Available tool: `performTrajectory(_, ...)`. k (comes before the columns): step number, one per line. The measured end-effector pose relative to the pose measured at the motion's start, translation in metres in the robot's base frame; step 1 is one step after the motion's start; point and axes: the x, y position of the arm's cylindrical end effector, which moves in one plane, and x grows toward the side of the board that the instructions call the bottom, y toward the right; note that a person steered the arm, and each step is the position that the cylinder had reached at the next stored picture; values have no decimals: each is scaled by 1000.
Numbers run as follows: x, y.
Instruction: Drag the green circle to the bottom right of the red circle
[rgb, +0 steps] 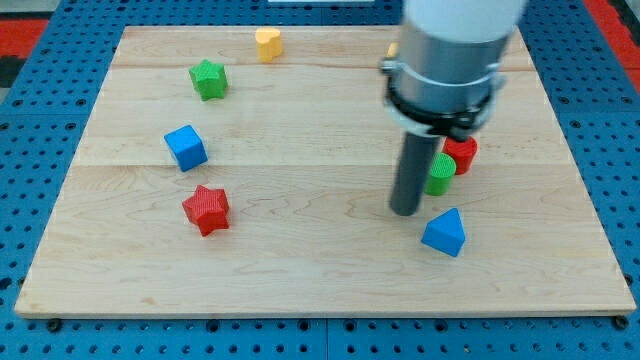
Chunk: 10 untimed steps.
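The green circle (440, 175) lies right of the board's middle, partly hidden behind my rod. The red circle (462, 153) sits just above and to the right of it, touching or nearly touching it, and is partly hidden by the arm. My tip (404, 211) rests on the board just left of and slightly below the green circle.
A blue triangle (444, 233) lies just below and right of my tip. A red star (207, 209), a blue cube (186, 147) and a green star (209, 79) are on the left. A yellow block (268, 43) is at the top. The wooden board (320, 270) lies on a blue pegboard.
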Motion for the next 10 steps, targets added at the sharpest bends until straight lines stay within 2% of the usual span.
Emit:
performTrajectory(1, -3, -23)
performTrajectory(3, -53, -3)
performTrajectory(4, -56, 1)
performTrajectory(5, -37, 2)
performTrajectory(7, -39, 72)
performTrajectory(8, -31, 72)
performTrajectory(10, -59, 85)
